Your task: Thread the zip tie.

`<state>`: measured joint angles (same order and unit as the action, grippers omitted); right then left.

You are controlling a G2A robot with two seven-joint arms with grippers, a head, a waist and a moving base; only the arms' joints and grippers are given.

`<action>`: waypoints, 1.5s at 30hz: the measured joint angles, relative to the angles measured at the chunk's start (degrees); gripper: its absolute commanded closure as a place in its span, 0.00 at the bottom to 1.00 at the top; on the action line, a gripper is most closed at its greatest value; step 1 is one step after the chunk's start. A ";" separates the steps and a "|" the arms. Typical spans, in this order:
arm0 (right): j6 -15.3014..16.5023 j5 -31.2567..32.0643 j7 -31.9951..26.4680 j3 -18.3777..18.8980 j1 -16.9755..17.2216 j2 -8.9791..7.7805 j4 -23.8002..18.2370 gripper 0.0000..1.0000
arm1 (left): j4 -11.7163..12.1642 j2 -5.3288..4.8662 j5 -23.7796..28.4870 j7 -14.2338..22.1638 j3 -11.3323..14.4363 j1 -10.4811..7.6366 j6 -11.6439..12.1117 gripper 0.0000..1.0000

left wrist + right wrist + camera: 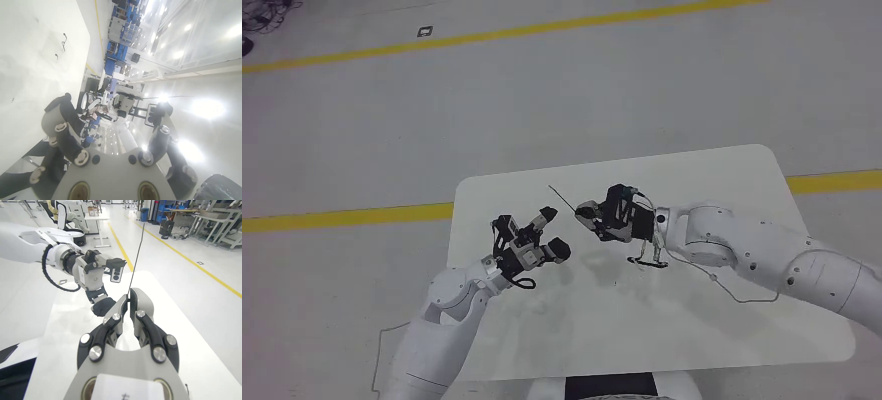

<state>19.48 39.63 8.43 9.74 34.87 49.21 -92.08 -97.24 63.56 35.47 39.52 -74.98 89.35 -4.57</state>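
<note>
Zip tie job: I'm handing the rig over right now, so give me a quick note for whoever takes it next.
Right gripper: shut on the zip tie, pinching it near one end. The rest sticks out straight over the table.
Left gripper: open and empty, close beside the right one, not touching the tie.
Done: the tie is off the table and in a firm pinch.
Left: all the threading. The tie is straight with no loop, and I cannot make out its head. A likely next step is for the left gripper to take the free end.
</note>
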 measured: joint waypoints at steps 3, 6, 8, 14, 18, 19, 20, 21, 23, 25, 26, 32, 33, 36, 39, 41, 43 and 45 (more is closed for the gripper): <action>0.00 -3.57 -1.37 0.00 0.00 -0.35 -0.93 1.00 | 0.00 0.00 0.00 0.00 0.00 0.00 0.00 0.00; 0.00 -6.52 -1.75 0.00 0.04 -0.75 -1.36 1.00 | 0.00 0.00 0.00 0.00 0.00 0.00 0.00 0.00; 0.00 -8.57 -2.38 0.00 0.18 -1.06 -1.85 1.00 | 0.00 0.00 0.00 0.00 0.00 0.00 0.00 0.00; 0.00 -10.19 -3.31 0.00 0.23 -1.27 -2.11 1.00 | 0.00 0.00 0.00 0.00 0.00 0.00 0.00 0.00; 0.00 -10.18 -3.30 0.00 0.23 -1.27 -2.11 1.00 | 0.00 0.00 0.00 0.00 0.00 0.00 0.00 0.00; 0.00 -10.18 -3.30 0.00 0.23 -1.27 -2.11 1.00 | 0.00 0.00 0.00 0.00 0.00 0.00 0.00 0.00; 0.00 -10.18 -3.30 0.00 0.23 -1.27 -2.11 1.00 | 0.00 0.00 0.00 0.00 0.00 0.00 0.00 0.00; 0.00 -10.18 -3.30 0.00 0.23 -1.27 -2.11 1.00 | 0.00 0.00 0.00 0.00 0.00 0.00 0.00 0.00; 0.00 -10.18 -3.30 0.00 0.23 -1.27 -2.11 1.00 | 0.00 0.00 0.00 0.00 0.00 0.00 0.00 0.00; -0.51 -9.85 -3.66 0.32 0.89 -1.24 -2.21 1.00 | 0.00 0.00 0.00 0.00 0.00 0.00 0.00 0.00; -0.42 -9.94 -4.03 0.59 1.42 -1.25 -2.35 1.00 | 0.00 0.00 0.00 0.00 0.00 0.00 0.00 0.00; 0.01 -13.61 -6.13 1.90 3.36 -2.47 -3.95 1.00 | 0.00 0.00 0.00 0.00 0.00 0.00 0.00 0.00; 0.01 -14.24 -6.48 1.90 3.42 -2.78 -4.25 1.00 | 0.00 0.00 0.00 0.00 0.00 0.00 0.00 0.00; 0.00 -16.69 -7.57 1.53 3.54 -3.85 -4.99 1.00 | 0.00 0.00 0.00 0.00 0.00 0.00 0.00 0.00; 0.00 -19.00 -9.21 0.81 3.22 -4.82 -5.64 1.00 | 0.00 0.00 0.00 0.00 0.00 0.00 0.00 0.00; 0.00 -20.51 -9.74 0.20 2.93 -5.41 -6.26 1.00 | -0.01 0.02 -0.26 -0.52 0.19 -0.05 0.36 0.00; 0.00 -22.03 -10.04 -0.03 2.85 -5.92 -6.82 1.00 | 0.08 0.02 -0.47 -0.86 0.31 -0.08 1.27 0.00; 0.00 -23.32 -10.36 -0.02 2.99 -6.28 -7.23 1.00 | 0.26 -0.04 -0.48 -0.38 0.20 -0.09 2.23 0.00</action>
<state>19.48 16.30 -1.93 9.72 37.86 42.93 -99.31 -96.98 63.52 34.99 39.14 -74.78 89.27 -2.34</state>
